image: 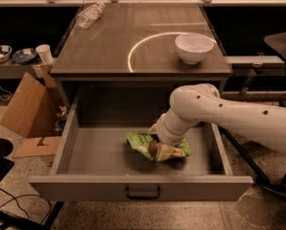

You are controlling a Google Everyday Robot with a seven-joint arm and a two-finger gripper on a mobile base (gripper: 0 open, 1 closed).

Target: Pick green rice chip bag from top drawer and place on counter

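Note:
The green rice chip bag lies crumpled on the floor of the open top drawer, right of centre. My gripper reaches down into the drawer from the right and sits right on top of the bag, covering its middle. The white arm crosses over the drawer's right side. The counter, with its white arc, is just behind and above the drawer.
A white bowl stands on the counter's right part. A clear plastic bottle lies at its back left. A cardboard box and a low shelf with a cup are to the left.

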